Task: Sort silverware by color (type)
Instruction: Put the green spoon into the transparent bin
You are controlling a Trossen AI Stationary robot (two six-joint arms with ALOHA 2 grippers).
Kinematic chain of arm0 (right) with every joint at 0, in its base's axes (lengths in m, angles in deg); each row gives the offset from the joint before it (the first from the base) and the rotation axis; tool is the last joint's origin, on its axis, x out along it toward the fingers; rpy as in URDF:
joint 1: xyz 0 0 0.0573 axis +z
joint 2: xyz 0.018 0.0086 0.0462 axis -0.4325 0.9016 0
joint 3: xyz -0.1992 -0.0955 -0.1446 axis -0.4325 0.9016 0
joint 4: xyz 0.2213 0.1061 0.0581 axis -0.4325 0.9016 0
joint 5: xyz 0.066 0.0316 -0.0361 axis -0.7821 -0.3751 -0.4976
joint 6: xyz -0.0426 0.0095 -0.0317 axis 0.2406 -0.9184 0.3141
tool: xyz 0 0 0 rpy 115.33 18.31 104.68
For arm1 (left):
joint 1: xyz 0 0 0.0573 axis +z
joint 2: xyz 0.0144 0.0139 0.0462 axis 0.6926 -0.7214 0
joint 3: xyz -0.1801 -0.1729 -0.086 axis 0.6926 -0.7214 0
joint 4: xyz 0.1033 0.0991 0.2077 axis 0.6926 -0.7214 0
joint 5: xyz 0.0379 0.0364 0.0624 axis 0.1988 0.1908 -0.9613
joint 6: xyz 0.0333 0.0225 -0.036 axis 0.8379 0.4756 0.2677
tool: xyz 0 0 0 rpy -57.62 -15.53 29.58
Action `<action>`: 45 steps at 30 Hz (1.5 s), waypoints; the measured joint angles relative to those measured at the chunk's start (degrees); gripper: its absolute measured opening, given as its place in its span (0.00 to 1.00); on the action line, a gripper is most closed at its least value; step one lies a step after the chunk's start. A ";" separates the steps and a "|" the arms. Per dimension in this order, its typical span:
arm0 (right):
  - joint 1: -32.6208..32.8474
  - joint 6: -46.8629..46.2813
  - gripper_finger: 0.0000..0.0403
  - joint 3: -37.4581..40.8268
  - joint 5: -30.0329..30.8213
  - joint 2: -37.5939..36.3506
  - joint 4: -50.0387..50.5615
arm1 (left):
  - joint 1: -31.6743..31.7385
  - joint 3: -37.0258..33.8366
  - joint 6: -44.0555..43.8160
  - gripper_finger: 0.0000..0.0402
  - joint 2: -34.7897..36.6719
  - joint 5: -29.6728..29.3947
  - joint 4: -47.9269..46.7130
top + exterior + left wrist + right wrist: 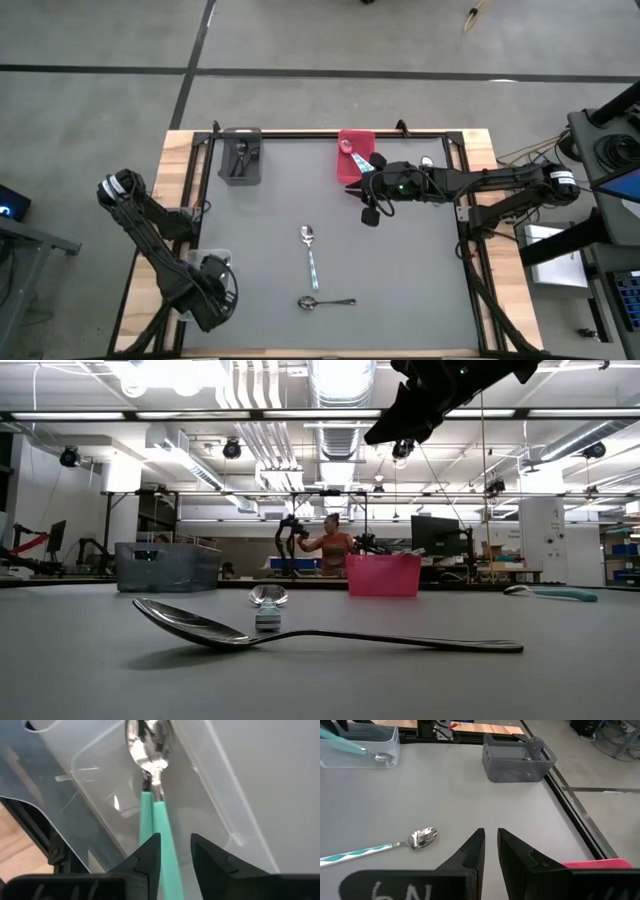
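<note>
Two teal-handled spoons [156, 805] lie side by side in the clear bin [205, 262], shiny bowls together. My left gripper [176, 851] hangs over them at the table's near left, pointing down and open, its fingers above and on either side of one teal handle [167, 832]. On the open table lie a spoon with a striped teal handle [310, 256] and an all-dark spoon [327, 302]. My right gripper [490, 847] hovers beside the red bin [355, 155], a narrow gap between its fingers and nothing in it. Another teal-handled spoon [550, 593] shows just right of the red bin.
The grey bin [240, 160] stands at the far left with dark pieces in it. A black frame rail [330, 133] runs round the grey mat. The right arm [440, 390] hangs high over the far right. A person [330, 540] works in the room beyond the table.
</note>
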 joint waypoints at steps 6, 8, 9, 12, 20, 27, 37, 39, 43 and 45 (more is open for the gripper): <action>0.00 0.12 0.11 0.00 0.01 0.00 0.00 | 0.00 -2.41 -0.68 0.33 -0.02 0.76 2.13; 0.01 0.10 0.11 0.00 0.00 0.00 0.02 | -0.02 -3.20 -0.84 0.36 -0.02 0.92 3.79; 0.01 0.12 0.11 0.00 0.02 0.00 0.00 | -0.02 -3.53 -0.84 0.38 -0.02 0.92 4.57; 0.01 0.13 0.11 0.00 0.02 0.00 0.00 | -0.04 -4.20 -0.89 0.40 -0.02 0.92 4.85; -0.01 0.14 0.11 0.00 0.02 0.00 0.00 | -0.04 -6.44 -1.08 0.38 -0.03 0.59 7.02; 0.00 0.16 0.11 0.00 0.01 0.00 0.02 | -0.04 -8.00 -1.06 0.38 -0.05 0.59 9.25; -0.01 0.16 0.11 0.00 0.02 0.00 0.02 | -0.04 -8.66 -1.74 0.38 -0.07 0.62 9.30; 0.00 0.16 0.11 0.00 0.02 0.00 0.02 | -0.04 -8.83 -1.74 0.37 -0.07 0.62 9.41; -0.01 0.16 0.11 0.00 0.00 0.00 0.02 | -0.04 -8.92 -1.74 0.33 -0.07 0.64 9.40; 0.00 0.16 0.11 0.00 0.02 0.00 0.02 | -0.04 -8.92 -1.79 0.29 -0.07 0.64 9.42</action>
